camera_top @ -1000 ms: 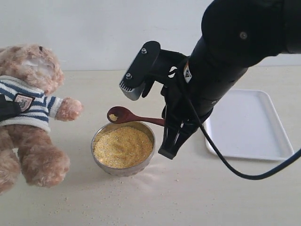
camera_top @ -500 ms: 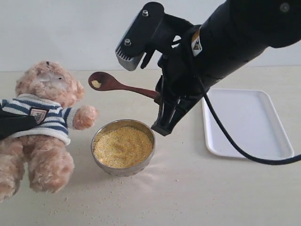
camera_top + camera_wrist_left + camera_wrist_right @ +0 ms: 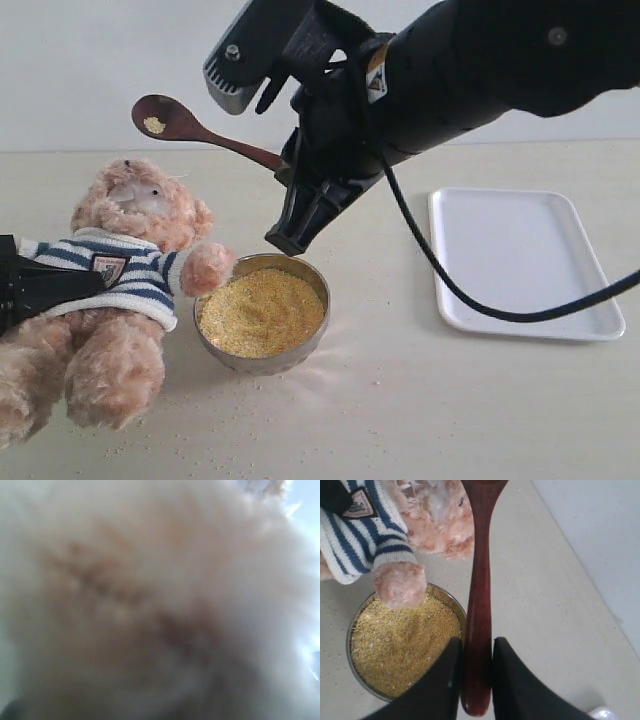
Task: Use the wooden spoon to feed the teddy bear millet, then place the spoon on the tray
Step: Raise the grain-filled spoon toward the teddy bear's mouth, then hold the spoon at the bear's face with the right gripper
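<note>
**Bring the loaded spoon down to the bear's muzzle, level and slow**

At the bench's left edge, the left pincer (image 3: pixel 45 285) lies against the striped shirt of the teddy bear (image 3: pixel 130 215). The left wrist view is filled with blurred fur, so I cannot tell whether its jaws are clamped on the bear or merely resting against it. The bear leans back with its face turned upward, and one paw (image 3: pixel 205 268) hangs over the rim of the metal bowl (image 3: pixel 322 292).

The wooden spoon (image 3: pixel 200 132) is in the air above the bear's head. Only a small pinch of millet sits in its hollow, so the feeding step appears to be underway but not finished.

To finish it well, the right arm should lower the spoon's tip to the muzzle with the hollow facing up. A roll of the wrist would likely shed the few grains it carries, and loose grains already speckle the bench (image 3: pixel 400 420) along its front edge. The path should stay above the paw, since a nudge there could drag it through the heaped millet (image 3: pixel 262 312) in the bowl, mid-bench.

The right pincer (image 3: pixel 477 650) is closed on the handle near its end. That leaves a long lever, so small, gentle motions would suit. The bear should be kept steady.

The white tray (image 3: pixel 520 262) lies bare toward the bench's right edge, well apart from the bowl.
</note>
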{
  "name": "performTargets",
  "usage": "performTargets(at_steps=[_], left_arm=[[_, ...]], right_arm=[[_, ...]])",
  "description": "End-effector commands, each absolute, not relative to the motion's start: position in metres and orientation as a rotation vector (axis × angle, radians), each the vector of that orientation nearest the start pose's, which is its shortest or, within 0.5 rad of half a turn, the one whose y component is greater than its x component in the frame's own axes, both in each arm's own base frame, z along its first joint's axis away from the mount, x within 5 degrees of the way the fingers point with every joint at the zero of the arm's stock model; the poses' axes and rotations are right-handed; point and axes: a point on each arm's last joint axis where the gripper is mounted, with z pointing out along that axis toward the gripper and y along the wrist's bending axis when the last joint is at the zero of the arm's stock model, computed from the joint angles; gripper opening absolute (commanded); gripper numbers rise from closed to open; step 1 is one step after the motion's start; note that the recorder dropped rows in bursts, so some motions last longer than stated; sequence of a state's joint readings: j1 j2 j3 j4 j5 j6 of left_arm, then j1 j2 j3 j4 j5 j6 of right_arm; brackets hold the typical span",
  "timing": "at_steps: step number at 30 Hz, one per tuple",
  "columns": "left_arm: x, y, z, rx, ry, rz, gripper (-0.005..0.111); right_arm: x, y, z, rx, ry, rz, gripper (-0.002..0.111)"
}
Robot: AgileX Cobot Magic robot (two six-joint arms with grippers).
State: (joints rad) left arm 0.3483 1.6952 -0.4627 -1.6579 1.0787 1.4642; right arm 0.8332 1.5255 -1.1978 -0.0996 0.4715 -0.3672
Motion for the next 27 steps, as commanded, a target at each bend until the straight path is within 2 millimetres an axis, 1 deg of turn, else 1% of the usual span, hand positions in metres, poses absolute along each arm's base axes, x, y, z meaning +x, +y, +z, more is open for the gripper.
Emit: performTargets(at_steps=[1, 6, 7, 11, 14, 17, 22, 27], left_arm=[[0.235, -0.003, 0.148, -0.289, 2.181, -1.376, 0.005], [0.235, -0.003, 0.150, -0.266, 2.148, -1.399, 0.005], [0.235, -0.003, 0.150, -0.266, 2.148, -1.399, 0.005], [0.235, -0.003, 0.151, -0.270, 2.144, -1.401, 0.005], [0.235, -0.003, 0.151, -0.267, 2.144, -1.399, 0.005], [0.235, -0.003, 0.151, -0.262, 2.145, -1.398, 0.005], [0.235, -0.003, 0.151, -0.265, 2.145, -1.399, 0.005], [0.235, -0.003, 0.151, -0.259, 2.144, -1.397, 0.005]], right_arm=[[0.244, 0.264, 0.309, -1.348, 1.818, 0.157, 0.000], [0.248, 0.278, 0.303, -1.360, 1.826, 0.174, 0.000], [0.246, 0.280, 0.303, -1.371, 1.818, 0.175, 0.000], [0.242, 0.286, 0.294, -1.469, 1.792, 0.122, 0.000], [0.236, 0.294, 0.289, -1.547, 1.735, 0.058, 0.000], [0.233, 0.301, 0.286, -1.574, 1.688, -0.042, 0.000], [0.235, 0.304, 0.282, -1.562, 1.637, -0.294, 0.000], [0.230, 0.309, 0.284, -1.585, 1.567, -0.359, 0.000]])
